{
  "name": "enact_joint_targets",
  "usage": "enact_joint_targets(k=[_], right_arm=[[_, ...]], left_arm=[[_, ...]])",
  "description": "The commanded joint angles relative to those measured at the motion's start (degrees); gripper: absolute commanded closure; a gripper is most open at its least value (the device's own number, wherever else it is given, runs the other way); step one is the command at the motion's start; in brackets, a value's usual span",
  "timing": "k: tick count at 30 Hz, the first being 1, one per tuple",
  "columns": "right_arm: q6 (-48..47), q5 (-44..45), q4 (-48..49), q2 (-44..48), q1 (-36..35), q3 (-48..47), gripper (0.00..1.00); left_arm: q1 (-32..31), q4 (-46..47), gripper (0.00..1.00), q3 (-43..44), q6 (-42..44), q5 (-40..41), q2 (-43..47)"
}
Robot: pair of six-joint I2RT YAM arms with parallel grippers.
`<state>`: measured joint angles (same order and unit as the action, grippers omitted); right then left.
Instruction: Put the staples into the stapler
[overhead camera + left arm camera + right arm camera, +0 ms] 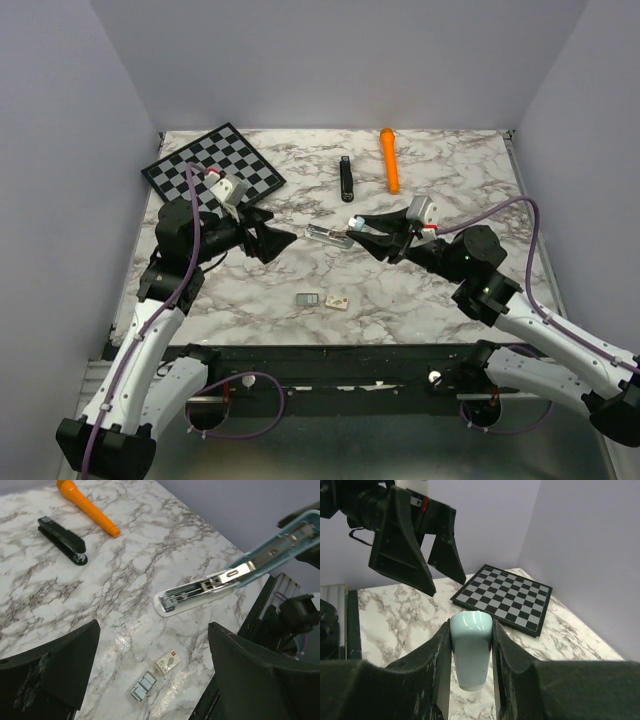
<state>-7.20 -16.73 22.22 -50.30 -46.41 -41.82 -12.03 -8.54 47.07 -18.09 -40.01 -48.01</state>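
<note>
Left tool (284,240): we see its fingers wide apart, left of centre.
Right tool (357,233): clamped on the opened pale blue stapler (210,585), mid-frame.
Staples (308,299): we see them on the table (450,180), lower centre.

Staples (308,299), small silvery-grey block, lying flat, lower centre of the top view, well apart from pale blue stapler (200,590), hinged open, metal magazine exposed, centre frame.
</note>
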Motion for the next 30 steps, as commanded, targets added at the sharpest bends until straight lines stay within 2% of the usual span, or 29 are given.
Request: enact_joint_targets(k=[1, 6, 11, 17, 21, 27, 30], right_arm=[[-1.8, -7.8, -1.9, -0.8, 0.3, -4.3, 0.99], [-1.8, -11.6, -2.7, -2.1, 0.3, -5.2, 0.99], [-1.1, -15.7, -4.3, -2.9, 0.3, -6.5, 0.99], [-1.1, -18.0, -5.3, -3.4, 0.3, -7.4, 0.99], [-1.0, -18.3, -6.0, -3.5, 0.3, -7.7, 0.99], [-1.1, -18.1, -6.1, -3.5, 0.3, -7.7, 0.99], [-1.2, -18.1, -6.1, -3.7, 0.2, -7.8, 0.99]], left_arm=[[-6.1, 2.3, 0.01, -0.3, 10.2, -4.8, 4.8], [-10.9, 7.7, 0.01, -1.6, 11.4, -8.7, 5.1], [-16.1, 5.8, 0.03, 0.4, 16.1, -7.4, 2.0], [-20.4, 1.9, 0.20, 4.6, 22.5, -8.0, -3.6], [-21.9, 1.2, 0.39, 6.3, 24.2, -8.7, -6.2], [-22.6, -0.5, 0.62, 7.9, 26.6, -9.9, -8.9], [-22.7, -1.9, 0.68, 8.4, 28.0, -10.7, -9.6]])
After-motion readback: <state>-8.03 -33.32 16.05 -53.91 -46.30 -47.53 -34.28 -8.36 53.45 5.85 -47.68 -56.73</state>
